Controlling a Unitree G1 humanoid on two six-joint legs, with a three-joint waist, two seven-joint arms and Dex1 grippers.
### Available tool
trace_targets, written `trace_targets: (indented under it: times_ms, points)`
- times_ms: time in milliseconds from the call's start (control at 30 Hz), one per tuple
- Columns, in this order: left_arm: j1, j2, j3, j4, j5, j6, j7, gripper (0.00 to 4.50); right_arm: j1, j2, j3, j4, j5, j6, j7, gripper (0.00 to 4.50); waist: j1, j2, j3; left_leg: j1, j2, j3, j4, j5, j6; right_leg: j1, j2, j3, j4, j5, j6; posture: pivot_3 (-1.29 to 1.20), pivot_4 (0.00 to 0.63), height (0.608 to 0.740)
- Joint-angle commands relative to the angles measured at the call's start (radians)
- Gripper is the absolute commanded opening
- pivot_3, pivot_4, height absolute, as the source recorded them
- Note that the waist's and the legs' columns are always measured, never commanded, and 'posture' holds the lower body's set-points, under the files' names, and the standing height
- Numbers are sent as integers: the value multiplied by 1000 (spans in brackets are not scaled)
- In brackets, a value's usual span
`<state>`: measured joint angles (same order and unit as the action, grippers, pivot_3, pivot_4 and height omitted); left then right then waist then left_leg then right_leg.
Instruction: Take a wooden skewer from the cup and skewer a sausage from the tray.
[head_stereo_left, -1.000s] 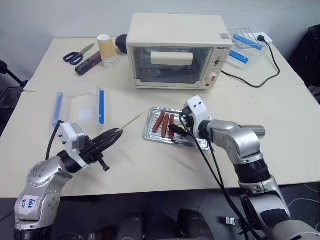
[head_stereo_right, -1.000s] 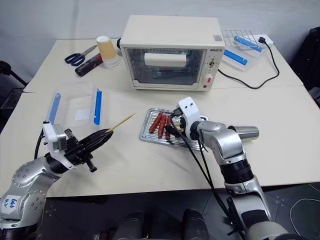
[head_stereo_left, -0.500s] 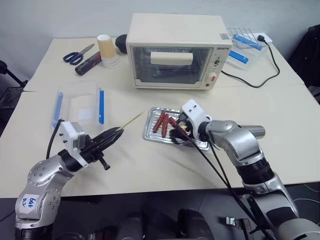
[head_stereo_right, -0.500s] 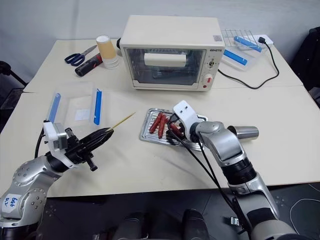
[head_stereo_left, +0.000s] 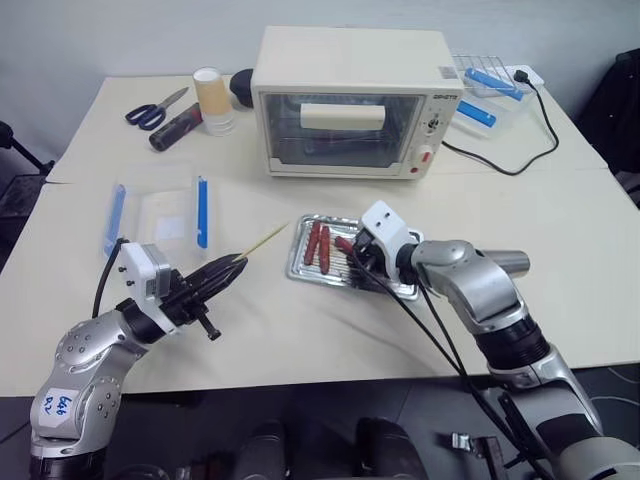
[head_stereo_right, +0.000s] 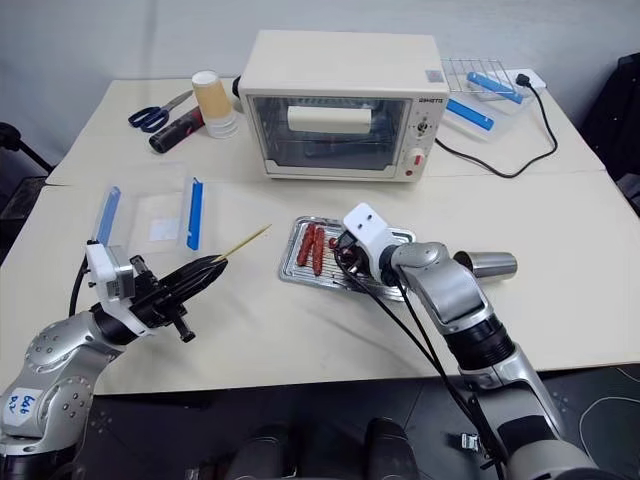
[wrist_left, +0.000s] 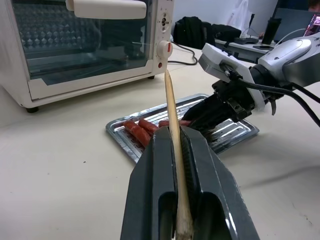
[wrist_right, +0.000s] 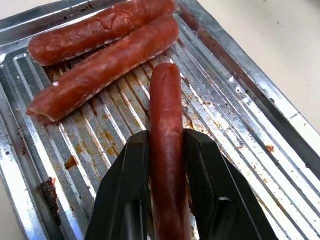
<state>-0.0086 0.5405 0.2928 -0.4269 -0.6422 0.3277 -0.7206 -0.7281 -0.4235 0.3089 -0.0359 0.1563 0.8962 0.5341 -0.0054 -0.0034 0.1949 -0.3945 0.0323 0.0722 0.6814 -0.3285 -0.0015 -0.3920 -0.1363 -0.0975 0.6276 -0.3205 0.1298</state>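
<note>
The right gripper (wrist_right: 167, 165) has its two black fingers pressed against the sides of one sausage (wrist_right: 166, 125), which lies lengthwise between them over the ribbed floor of the tray (wrist_right: 260, 95) (two more sausages lie together just beyond). A second ago those fingers stood wide apart above the tray. The left gripper (wrist_left: 175, 150), clamped tight, holds the wooden skewer (wrist_left: 171, 112), its tip pointing toward the tray.

The beige table (head_stereo_left: 300, 330) carries a toaster oven (head_stereo_left: 352, 100), the metal tray (head_stereo_left: 300, 265), a clear box with blue clips (head_stereo_left: 160, 215), scissors (head_stereo_left: 155, 108), stacked paper cups (head_stereo_left: 213, 98) and the metal cup (head_stereo_right: 488, 265) lying on its side.
</note>
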Motion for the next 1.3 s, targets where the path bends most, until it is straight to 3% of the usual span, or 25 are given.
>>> trace_targets:
  times_ms: [33,367,500,667,900,1033,1300]
  points:
    - [-4,-5,-1,-38,-17,-10,3,0,-23,15,-7,30,-19,-46,7,1078,0,0,0,0,0,0,0,0,0,0,0,0,0,0,0,0,150,740]
    - [-13,-8,-6,-30,-15,-10,-2,0,-39,50,-9,118,-35,-138,48,1078,-2,0,0,0,0,6,0,0,0,0,0,0,0,0,0,0,150,740]
    - [-12,-6,-5,-28,-15,-9,-5,0,-25,33,-26,101,-18,-137,77,290,-2,0,0,0,0,6,0,0,0,0,0,0,0,0,0,0,150,740]
    - [-12,3,-1,-21,-15,-9,-16,0,-5,-31,-59,35,0,-172,144,238,2,0,0,0,0,6,0,0,0,0,0,0,0,0,0,0,150,740]
    - [-6,101,-45,15,45,-40,-145,0,53,-220,-108,-73,70,-506,467,238,1,0,0,0,0,7,0,0,0,0,0,0,-1,0,0,0,150,740]
    - [0,171,-104,49,70,-77,-284,0,74,-336,-122,-98,162,-664,760,238,2,0,0,0,0,8,-1,0,0,0,1,0,-2,0,0,0,150,740]
    - [-41,176,-160,35,38,-50,-354,0,93,-351,-113,-148,233,-679,870,238,3,0,0,1,1,8,1,0,0,1,0,1,0,0,0,0,150,740]
